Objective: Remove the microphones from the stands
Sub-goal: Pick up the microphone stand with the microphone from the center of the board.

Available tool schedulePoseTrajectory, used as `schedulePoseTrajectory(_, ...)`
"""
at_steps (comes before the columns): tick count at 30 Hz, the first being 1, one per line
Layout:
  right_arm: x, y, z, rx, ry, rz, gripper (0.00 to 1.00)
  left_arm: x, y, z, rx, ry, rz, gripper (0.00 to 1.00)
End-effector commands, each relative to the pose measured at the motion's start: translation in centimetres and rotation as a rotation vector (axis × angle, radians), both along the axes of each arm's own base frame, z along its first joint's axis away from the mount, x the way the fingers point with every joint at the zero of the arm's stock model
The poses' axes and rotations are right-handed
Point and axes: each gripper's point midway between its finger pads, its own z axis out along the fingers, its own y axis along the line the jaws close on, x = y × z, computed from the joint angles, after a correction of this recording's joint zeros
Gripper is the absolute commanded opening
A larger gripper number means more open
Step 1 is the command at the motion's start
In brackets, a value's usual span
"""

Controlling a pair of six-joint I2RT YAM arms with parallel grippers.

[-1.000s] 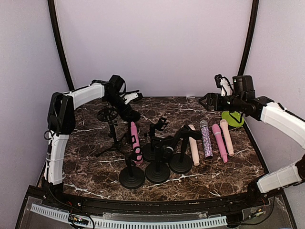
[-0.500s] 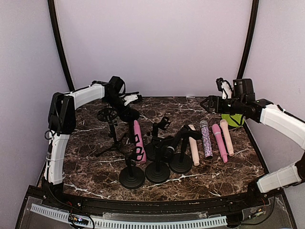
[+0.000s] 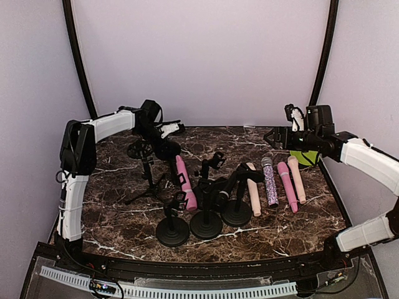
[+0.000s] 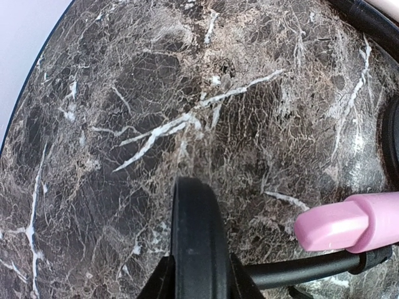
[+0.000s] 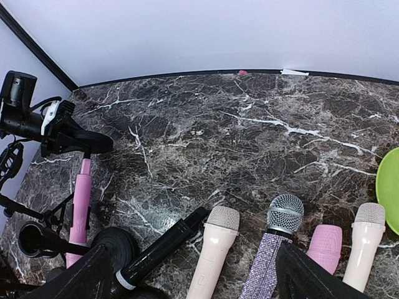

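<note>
As left fingers (image 3: 168, 149) grip the pink microphone's stand arm, right fingers (image 5: 93, 277) agape, swing it round, the microphone still clipped on.

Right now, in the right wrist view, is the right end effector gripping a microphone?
No: the right end effector is spread open, empty, above the glitter microphone.

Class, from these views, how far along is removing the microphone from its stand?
Looks done: four microphones lie right of the stands. In hand: the left tool grips the pink microphone by its stand arm, tilted, its head beside the front stand clip. Left: lifting it clear; a black microphone seems still mounted.
</note>
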Motion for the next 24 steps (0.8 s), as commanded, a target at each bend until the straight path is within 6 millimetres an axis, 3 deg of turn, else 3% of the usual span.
schedulePoseTrajectory(1,0.1,-0.3,1.4,0.034,-0.053,-0.01,0.92,-2.3,2.5,-1.4,0.095,0.09,0.047,0.0)
schedulePoseTrajectory(5,0.0,-0.6,1.5,0.034,-0.056,-0.016,0.92,-1.0,3.3,0.8,0.038,0.063,0.118,0.0)
schedulePoseTrajectory(11,-0.3,-0.9,1.7,0.038,-0.063,-0.023,0.92,2.0,5.0,6.3,-0.162,0.019,0.328,0.0)
schedulePoseTrajectory(16,-0.6,-1.1,2.1,0.04,-0.075,-0.026,0.92,3.4,6.8,7.7,-0.226,0.034,0.492,0.0)
schedulePoseTrajectory(19,-0.8,-1.3,2.3,0.039,-0.079,-0.032,0.92,3.4,8.4,8.0,-0.27,0.05,0.572,0.0)
schedulePoseTrajectory(20,-0.9,-1.4,2.4,0.038,-0.081,-0.035,0.92,3.5,8.7,9.0,-0.291,0.025,0.584,0.0)
schedulePoseTrajectory(21,-1.0,-1.4,2.5,0.038,-0.082,-0.037,0.92,3.4,9.3,8.5,-0.298,0.04,0.615,0.0)
schedulePoseTrajectory(22,-1.1,-1.5,2.6,0.037,-0.085,-0.04,0.92,3.5,9.6,9.6,-0.32,0.014,0.625,0.0)
schedulePoseTrajectory(23,-1.1,-1.6,2.7,0.038,-0.086,-0.044,0.92,3.3,10.4,9.1,-0.328,0.032,0.658,0.0)
schedulePoseTrajectory(24,-1.1,-1.6,3.0,0.041,-0.089,-0.046,0.92,3.4,10.7,10.2,-0.352,0.004,0.668,0.0)
